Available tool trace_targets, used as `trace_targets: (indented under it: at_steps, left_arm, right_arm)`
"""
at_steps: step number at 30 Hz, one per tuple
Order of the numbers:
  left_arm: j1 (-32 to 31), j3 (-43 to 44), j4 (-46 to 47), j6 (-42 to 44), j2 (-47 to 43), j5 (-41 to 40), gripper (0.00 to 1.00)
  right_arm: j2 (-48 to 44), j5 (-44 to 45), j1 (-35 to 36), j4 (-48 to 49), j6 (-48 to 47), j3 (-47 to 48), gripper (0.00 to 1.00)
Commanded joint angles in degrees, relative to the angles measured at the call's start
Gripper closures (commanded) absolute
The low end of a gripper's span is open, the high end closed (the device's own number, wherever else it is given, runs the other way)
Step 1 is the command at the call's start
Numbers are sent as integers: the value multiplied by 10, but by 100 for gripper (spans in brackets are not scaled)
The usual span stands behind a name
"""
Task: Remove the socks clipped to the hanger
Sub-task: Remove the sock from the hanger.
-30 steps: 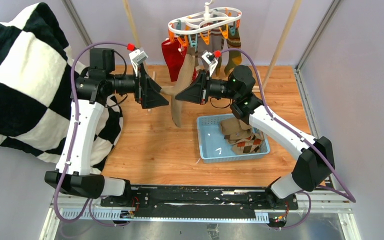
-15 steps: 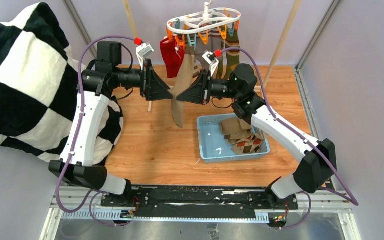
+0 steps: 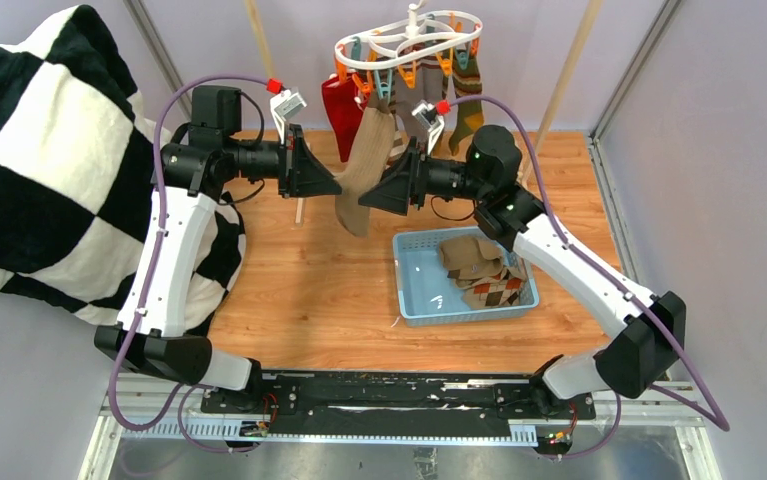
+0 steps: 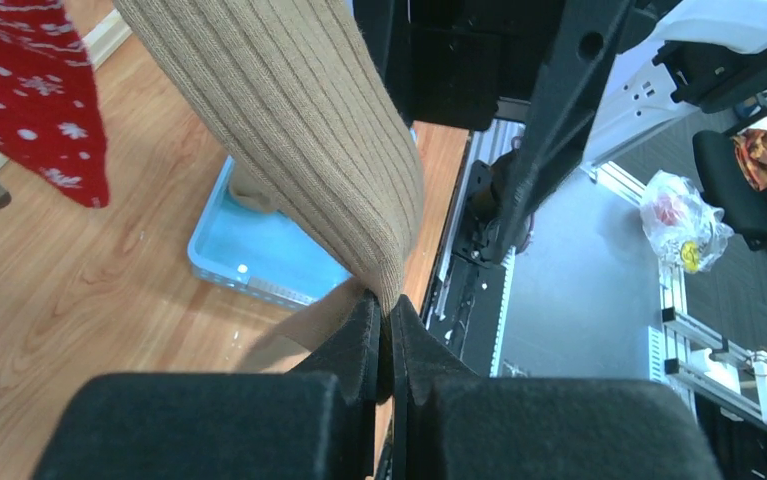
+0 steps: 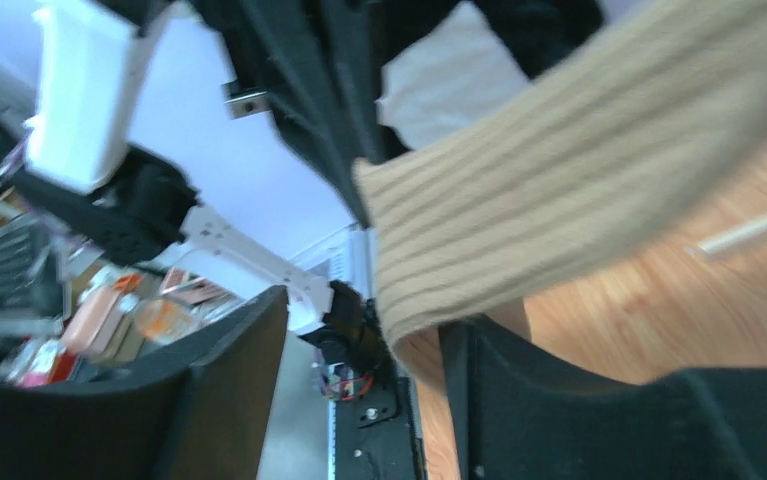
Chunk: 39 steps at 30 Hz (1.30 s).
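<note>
Hanger (image 3: 374,60) — one; tan sock (image 3: 362,175), red sock (image 3: 342,115) — one each.

Robotics lab — aluminium-framed test cell (image 3: 634,72), office chair (image 4: 749,185) alongside

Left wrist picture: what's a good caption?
Left gripper pinches a ribbed tan sock, blue basket and red snowflake sock behind.

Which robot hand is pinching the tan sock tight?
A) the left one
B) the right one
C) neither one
A: the left hand is closed on the edge of the tan sock, while the right hand is open around it.
</note>
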Motion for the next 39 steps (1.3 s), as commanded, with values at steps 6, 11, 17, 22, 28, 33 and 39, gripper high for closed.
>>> trace_targets:
  at_steps: [6, 11, 17, 22, 28, 33, 39]
  left_arm:
    - [-24, -55, -5, 0, -22, -4, 100]
    - [-41, -60, -5, 1, -22, -13, 100]
    - [-44, -34, -5, -6, -11, -21, 100]
    - [-45, -27, -5, -10, -8, -20, 100]
    - [-46, -32, -5, -6, -13, -17, 100]
    - [-46, -33, -5, -5, -10, -16, 100]
    - [-46, -35, -5, -5, -10, -21, 100]
  right_arm:
    - [-25, 308, -10, -280, -160, 128, 25]
    - [13, 324, -22, -278, -161, 191, 22]
    - [71, 362, -26, -283, -176, 286, 19]
    - [126, 337, -42, -289, -172, 358, 18]
    - [156, 233, -74, -235, -103, 373, 17]
    - [157, 164, -95, -120, -13, 332, 22]
    - [171, 139, -100, -59, 51, 327, 38]
